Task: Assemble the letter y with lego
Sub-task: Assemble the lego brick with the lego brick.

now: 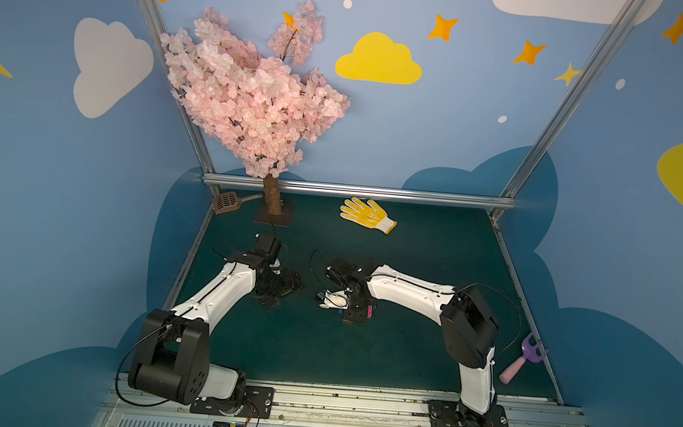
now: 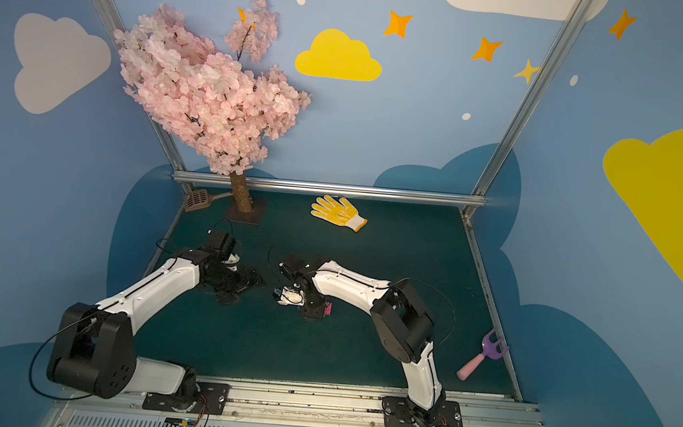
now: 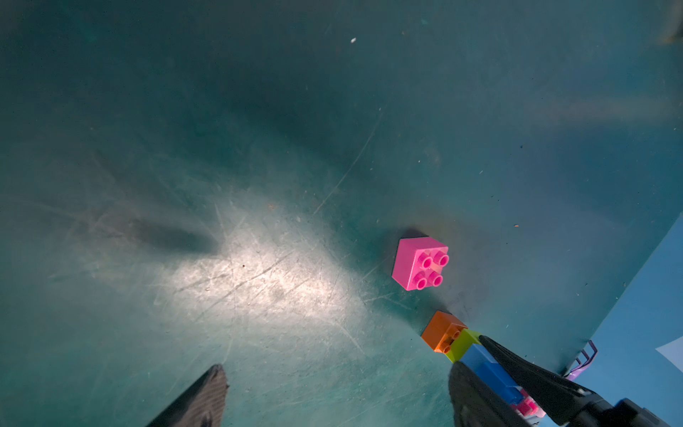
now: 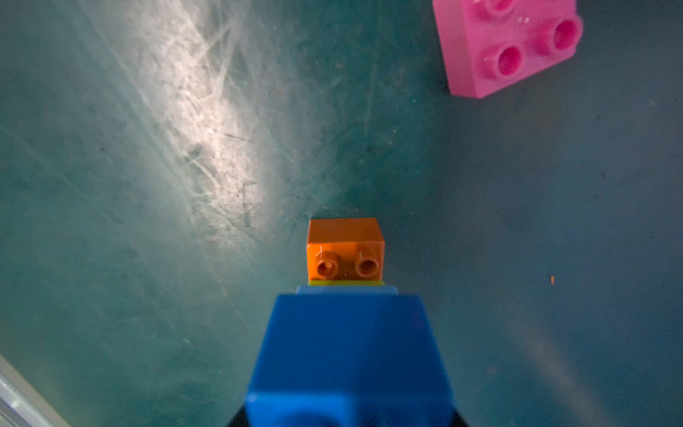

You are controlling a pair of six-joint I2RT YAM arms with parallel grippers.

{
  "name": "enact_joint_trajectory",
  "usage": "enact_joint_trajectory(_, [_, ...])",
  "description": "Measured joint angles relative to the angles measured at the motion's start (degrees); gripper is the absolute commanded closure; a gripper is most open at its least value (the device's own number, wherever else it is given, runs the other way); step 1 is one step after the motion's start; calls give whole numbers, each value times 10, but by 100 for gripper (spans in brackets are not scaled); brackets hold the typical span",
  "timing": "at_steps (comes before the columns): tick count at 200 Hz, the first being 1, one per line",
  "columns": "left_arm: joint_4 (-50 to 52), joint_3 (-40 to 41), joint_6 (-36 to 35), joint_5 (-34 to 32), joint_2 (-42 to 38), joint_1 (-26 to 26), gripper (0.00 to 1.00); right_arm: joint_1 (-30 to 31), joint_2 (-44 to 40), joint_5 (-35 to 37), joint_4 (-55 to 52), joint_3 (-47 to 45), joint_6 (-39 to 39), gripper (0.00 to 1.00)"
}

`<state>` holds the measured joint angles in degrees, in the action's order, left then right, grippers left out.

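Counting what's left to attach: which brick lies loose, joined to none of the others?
The pink brick, alone on the green mat with four studs showing. The orange brick, lime green brick and blue brick are joined in one cluster.

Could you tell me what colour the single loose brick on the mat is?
Pink: the loose brick shows best in the left wrist view.
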<state>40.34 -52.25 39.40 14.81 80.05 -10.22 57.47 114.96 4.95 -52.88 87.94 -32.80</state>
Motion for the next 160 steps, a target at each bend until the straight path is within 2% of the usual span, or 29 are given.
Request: enact_joint_trajectory(160, [-5,4,5,5,0,0,7,0,-15,-2,31,-30,22,100])
